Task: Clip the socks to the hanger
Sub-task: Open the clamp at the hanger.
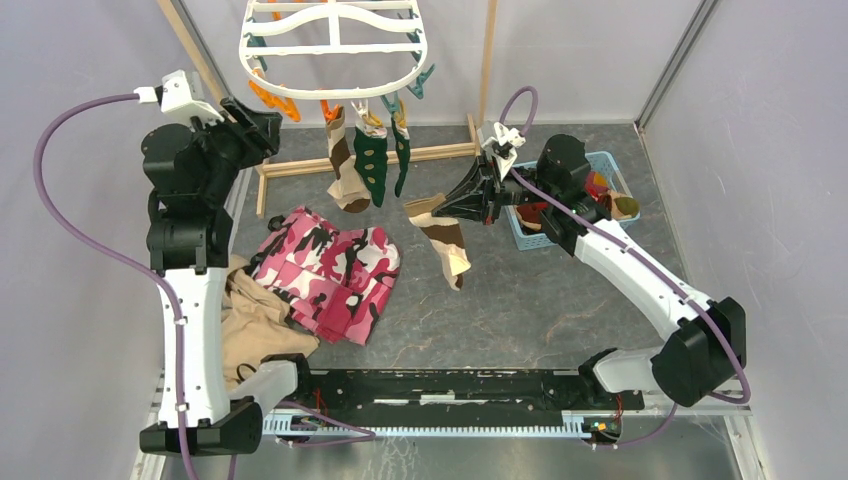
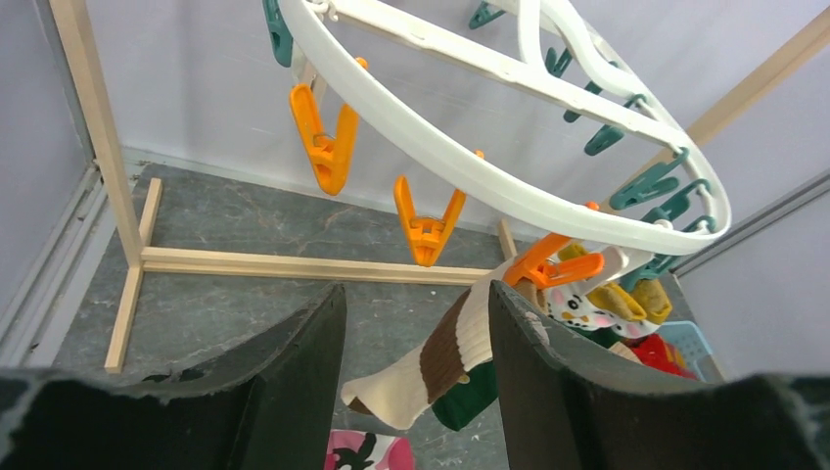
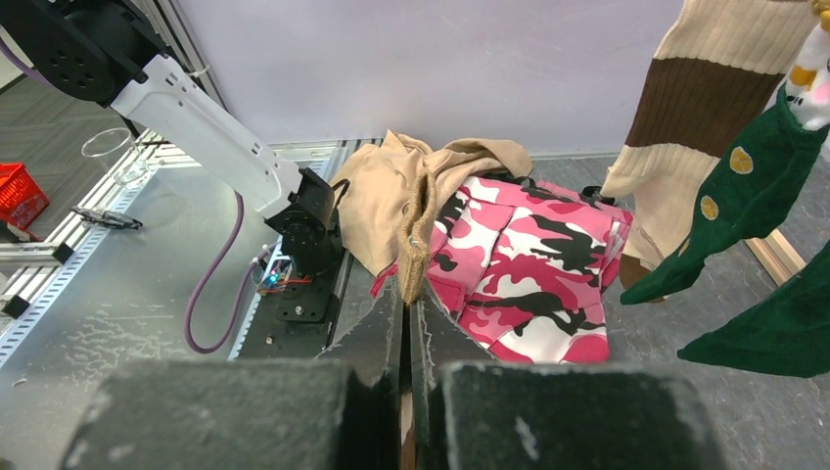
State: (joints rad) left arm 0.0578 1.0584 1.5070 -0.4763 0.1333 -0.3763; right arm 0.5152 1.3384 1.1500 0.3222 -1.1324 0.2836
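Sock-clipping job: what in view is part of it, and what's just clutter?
Job:
- hanger and its clips
- hung socks
- held sock, in the shut right gripper
- left gripper, open near the clips

Lying about:
- camo garment
- tan cloth
- basket, contents unclear

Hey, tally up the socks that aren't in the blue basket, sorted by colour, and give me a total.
Cream socks with brown stripes: 2, one clipped to the hanger, one held in the right claw
Dark green socks: 2, both clipped to the hanger
Total: 4
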